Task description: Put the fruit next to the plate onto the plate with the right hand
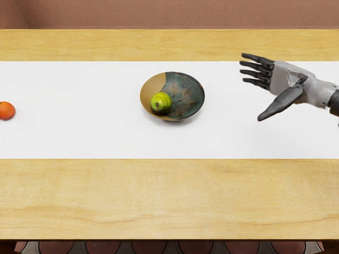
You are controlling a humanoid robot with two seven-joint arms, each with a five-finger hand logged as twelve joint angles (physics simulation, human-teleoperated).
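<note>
Head view: one plate (186, 91), one green fruit (161, 102), one orange (6, 110).

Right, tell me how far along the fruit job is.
Done, it seems: the green apple lies on the plate. In hand: nothing; the right hand hangs open to the plate's right, empty. Left: apparently nothing; the orange at the picture's left edge sits far from the plate.

Yellow-green apple (161, 102) sits upright on the tan-and-teal plate (188, 93), well beyond the right hand's (286, 83) fingertips.
</note>
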